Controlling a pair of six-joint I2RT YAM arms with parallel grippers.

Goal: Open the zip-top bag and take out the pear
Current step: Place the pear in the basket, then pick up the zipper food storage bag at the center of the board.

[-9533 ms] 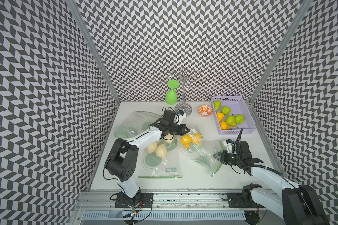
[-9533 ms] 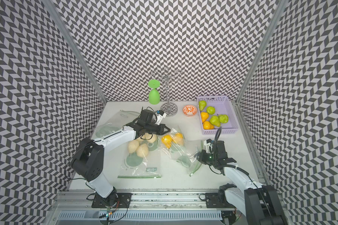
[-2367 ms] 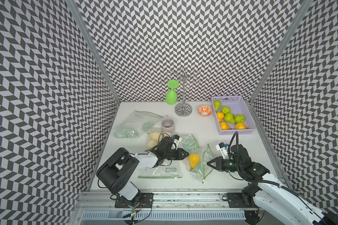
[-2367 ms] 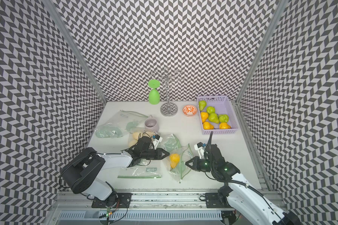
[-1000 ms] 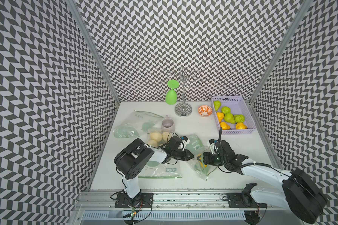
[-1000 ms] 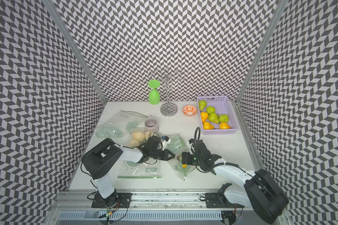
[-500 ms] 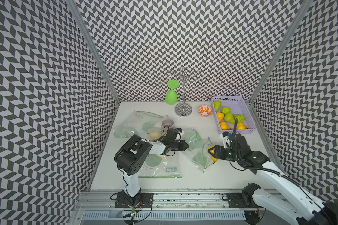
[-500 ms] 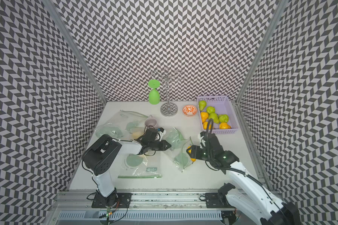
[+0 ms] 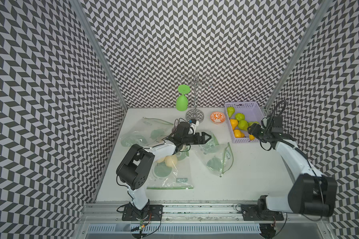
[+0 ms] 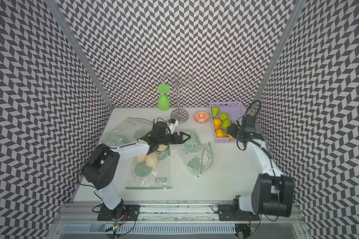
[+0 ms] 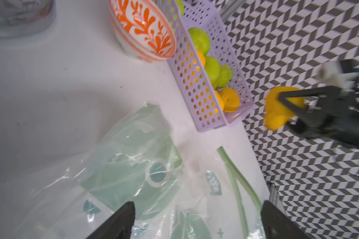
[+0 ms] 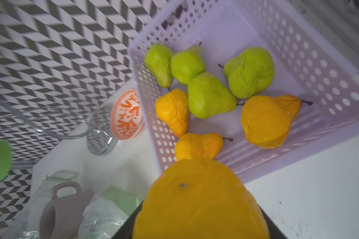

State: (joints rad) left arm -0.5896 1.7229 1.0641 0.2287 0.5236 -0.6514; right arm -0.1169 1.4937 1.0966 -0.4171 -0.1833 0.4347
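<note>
Your right tool [image 9: 252,134] is clamped on the pear [image 9: 251,137], a yellow one. It is out of the bag [image 9: 216,159] and lifted off the surface [image 9: 257,178]. In both top views the pear hangs at the middle of the basket's near edge.

From the left wrist you see the black fingers [image 11: 309,93] on either side of the pear [image 11: 276,115], apart from the basket [image 11: 195,87]. From the right wrist the pear [image 12: 199,202] fills the foreground. Beyond it the basket [image 12: 298,51] holds the other pears [image 12: 211,95], four green and three yellow.

Your left tool [image 9: 207,137] has its jaws spread wide with nothing between them, over the far end of the bag. In the left wrist view its two fingers [image 11: 120,219] frame the crumpled plastic. You cannot tell whether they touch it.

The bag lies rumpled on the surface between the arms. Its green zip edge [image 9: 230,157] is parted and turned toward the right arm.

A second bag [image 9: 170,171] with pale fruit lies under the left arm, and a third bag [image 9: 138,135] lies near the left wall. The bowl [image 9: 217,117] sits just beside the basket. At the back a rack [image 9: 194,97] carries a green glass [image 9: 182,101] upside down. A mug [image 12: 64,204] shows in the right wrist view, standing upright beside the plastic.
</note>
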